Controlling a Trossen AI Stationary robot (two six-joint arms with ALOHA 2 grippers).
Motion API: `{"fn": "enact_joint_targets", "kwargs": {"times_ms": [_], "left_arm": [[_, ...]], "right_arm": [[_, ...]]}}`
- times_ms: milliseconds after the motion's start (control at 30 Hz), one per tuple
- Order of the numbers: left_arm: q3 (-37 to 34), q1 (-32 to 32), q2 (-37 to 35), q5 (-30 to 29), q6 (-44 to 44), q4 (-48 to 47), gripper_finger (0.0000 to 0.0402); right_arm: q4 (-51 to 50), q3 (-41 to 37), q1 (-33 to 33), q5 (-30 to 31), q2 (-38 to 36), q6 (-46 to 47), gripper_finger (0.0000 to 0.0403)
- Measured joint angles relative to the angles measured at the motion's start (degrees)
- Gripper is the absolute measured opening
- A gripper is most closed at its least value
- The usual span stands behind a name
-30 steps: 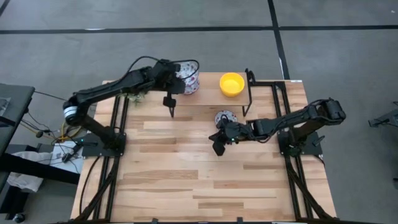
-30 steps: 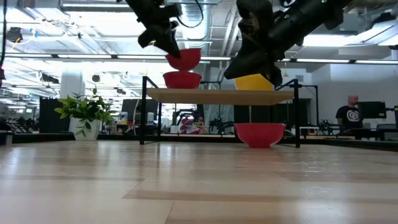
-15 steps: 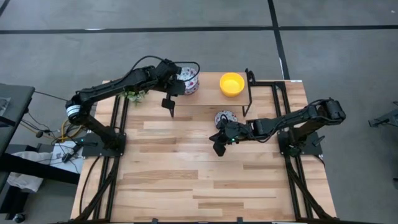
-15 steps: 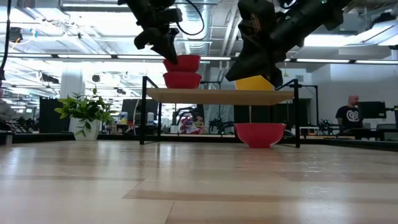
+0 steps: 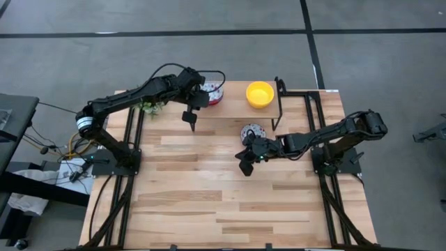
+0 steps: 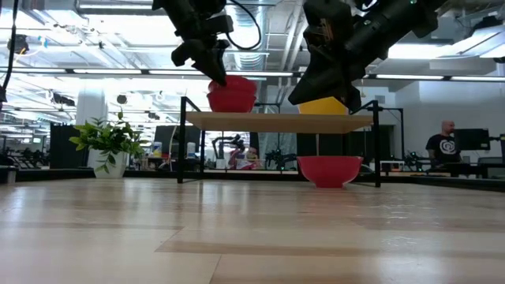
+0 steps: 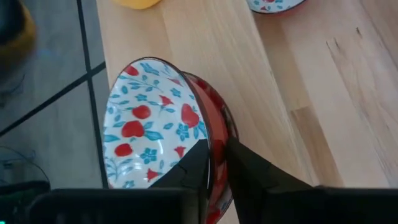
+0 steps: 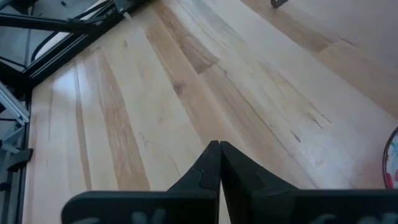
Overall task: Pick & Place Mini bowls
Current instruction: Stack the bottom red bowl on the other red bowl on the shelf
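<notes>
Left end effector [image 7: 214,158] is starting to open at the rim of a floral bowl [image 7: 155,121] at the left end of the raised shelf, one finger inside and one outside. Compared with a second ago, when that bowl hung tilted above the bowl below it on the raised wooden shelf [image 6: 276,120], it has come down: in the low view the two red undersides [image 6: 233,93] now read as one nested stack. That suggests the placing is nearly done and only the rest of the release is left.

The upper bowl is white inside, scattered with red fruit shapes and small blue flowers, and glossy red outside; it sits slightly tilted on the one beneath.

Further right along the far edge, a plain yellow bowl [image 5: 260,93] rests on the same shelf, well apart from the stack. Another floral bowl [image 5: 252,132] lies on the surface under the shelf's near edge, near the middle.

Right end effector [image 8: 217,152] has not moved over that second; it hangs above the surface just beside that lower bowl, its fingers pressed together and holding nothing.
</notes>
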Motion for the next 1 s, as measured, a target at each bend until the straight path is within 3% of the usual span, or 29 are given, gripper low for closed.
{"fn": "enact_joint_targets", "kwargs": {"times_ms": [1000], "left_arm": [[0.00,0.15,-0.09,1.46,-4.52,-0.74,0.0070]], "right_arm": [[-1.22,0.00,1.90,0.09,0.00,1.01,0.0000]]}}
